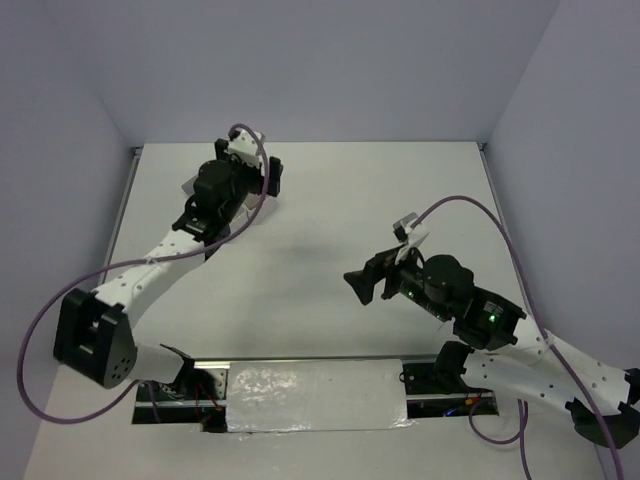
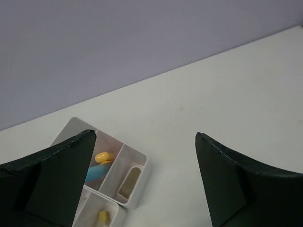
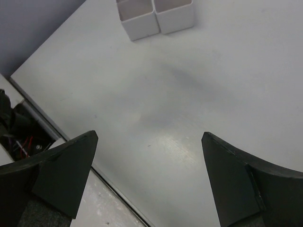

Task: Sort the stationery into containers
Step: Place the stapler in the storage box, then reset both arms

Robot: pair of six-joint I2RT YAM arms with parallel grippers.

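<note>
Overhead view of a white table (image 1: 330, 200) with two robot arms reaching out from its near edge. The left gripper (image 1: 270, 176) is at the far left of the table, hanging over the containers and hiding them from this camera. Its wrist camera shows the containers (image 2: 138, 187), a white block of square compartments, below and to the left of the left gripper's fingers. One compartment holds a yellow marker (image 2: 103, 156) lying on a light blue marker (image 2: 94, 172). The compartment beside it holds a tan oblong piece (image 2: 130, 180), and a nearer one holds a small yellow piece (image 2: 103, 216). The left gripper's jaws are spread wide, with nothing between them and nothing touching them. The right gripper (image 1: 358, 283) hovers well to the right of the block, nearer the arm bases. Its jaws are also spread wide and empty above bare table, with a corner of the block (image 3: 142, 26) at the far edge of its view. No loose stationery shows outside the block, so sorting looks close to finished. The step in hand appears to be clearing the left gripper from the block. It would go best as a straight lift, with both fingers kept off the thin walls so the block is not nudged.
</note>
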